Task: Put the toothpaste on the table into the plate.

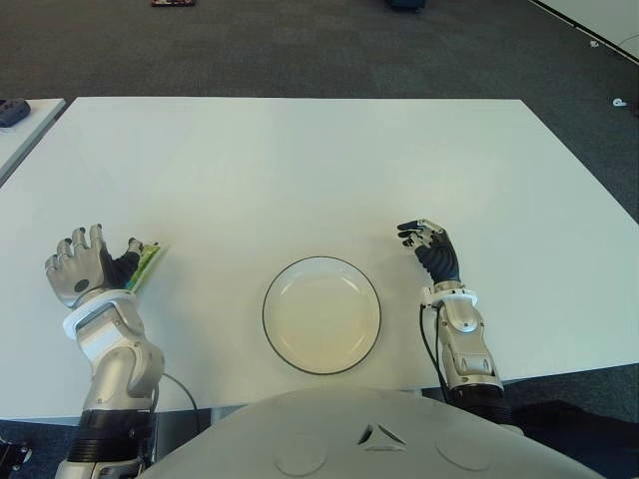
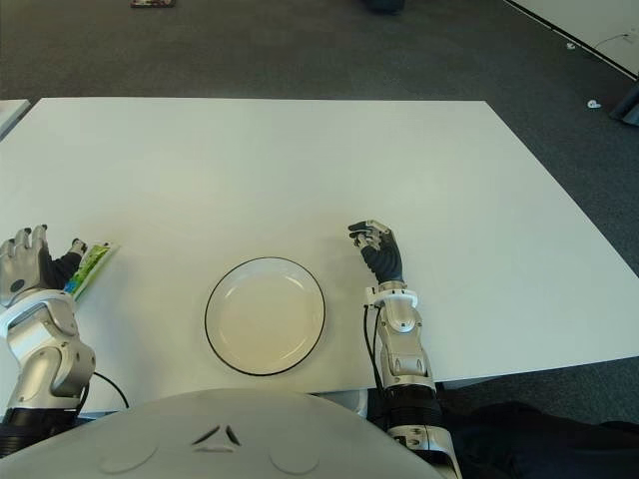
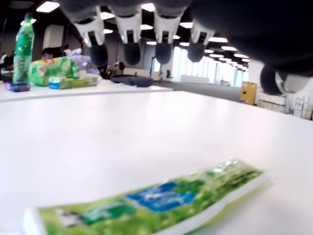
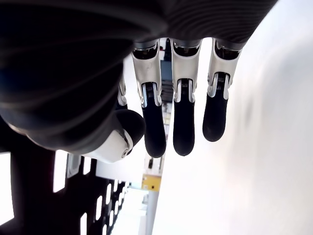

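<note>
Green flat toothpaste (image 1: 146, 265) lies beneath the left hand (image 1: 85, 263), fingers seemingly spread, beside round plate (image 1: 321, 315).

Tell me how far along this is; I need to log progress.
Nothing is delivered yet: the round white black-rimmed plate holds nothing. In hand: the left hand, fingers spread, is beside the green and blue toothpaste tube, which lies flat on the white table, ungrasped. Left: grasp, carry, place. The right hand shows right of the plate, holding nothing.

Green toothpaste (image 3: 161, 203) w/ blue patch, white plate (image 1: 321, 314) w/ dark rim, white table (image 1: 300, 170), grey carpet (image 1: 300, 45)
</note>
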